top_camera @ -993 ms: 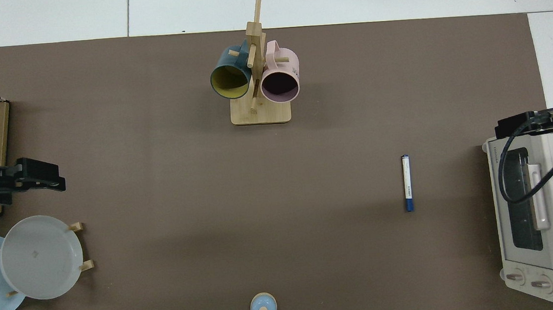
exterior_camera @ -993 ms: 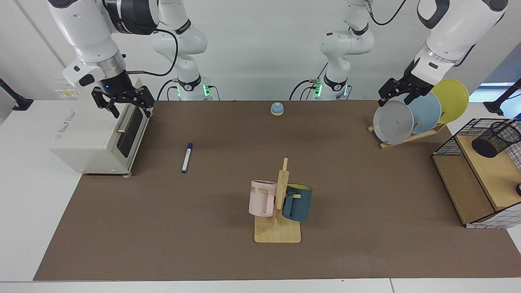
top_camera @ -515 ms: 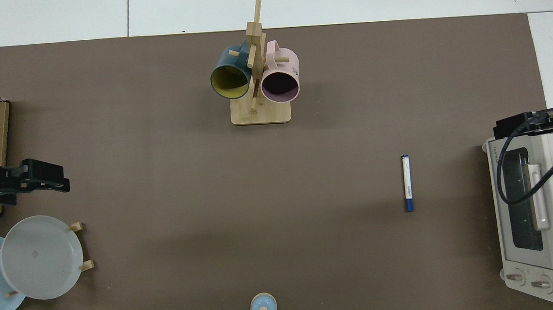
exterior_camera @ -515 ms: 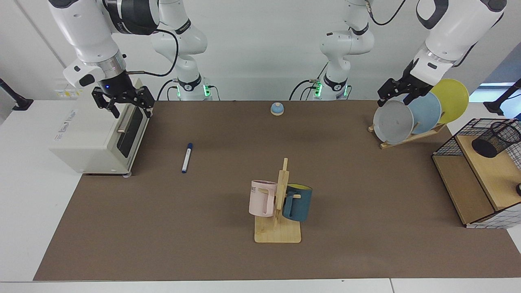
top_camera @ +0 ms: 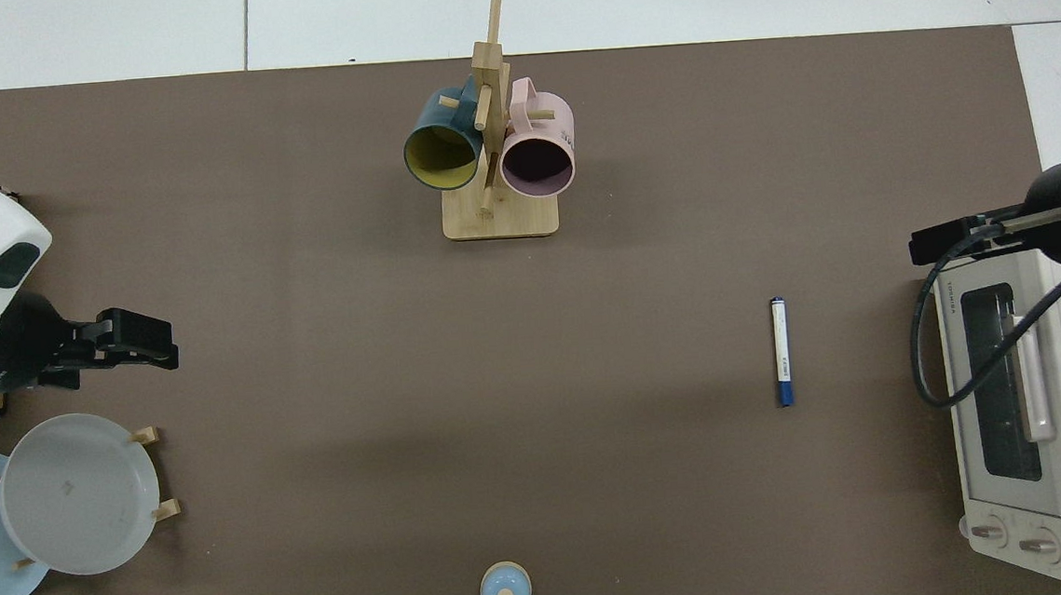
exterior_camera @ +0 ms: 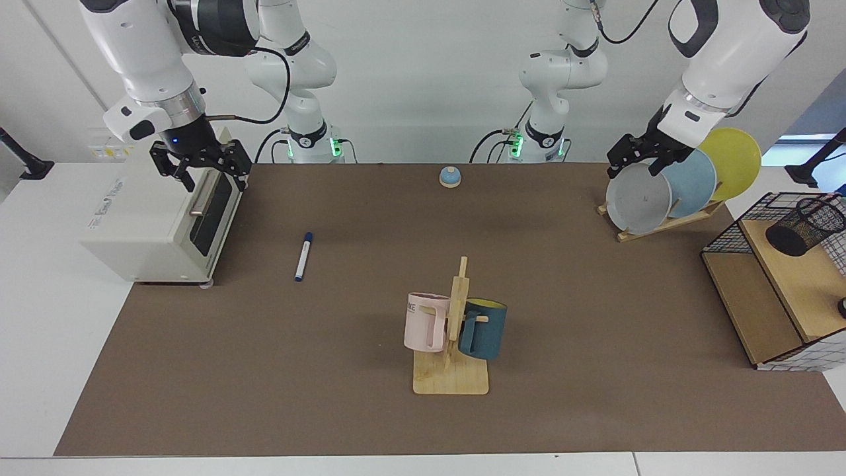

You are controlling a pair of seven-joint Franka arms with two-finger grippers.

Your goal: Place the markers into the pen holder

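Overhead, the right gripper [exterior_camera: 200, 173] is held above the toaster oven [exterior_camera: 158, 215], its fingers spread and empty. Across the table, the left gripper [exterior_camera: 638, 160] is poised over three plates [exterior_camera: 638, 197] in a rack; its fingers are open. One marker [exterior_camera: 303, 256] is seen lying flat on the brown mat [exterior_camera: 330, 344], near the oven. One pen holder [exterior_camera: 805, 226] is seen tilted on the wire rack's shelf [exterior_camera: 796, 277]. Two mugs [exterior_camera: 426, 322] are hung on one wooden stand.

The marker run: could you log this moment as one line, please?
marker: on mat | pen holder: on rack | right gripper: open, above toaster oven | left gripper: open, above plates
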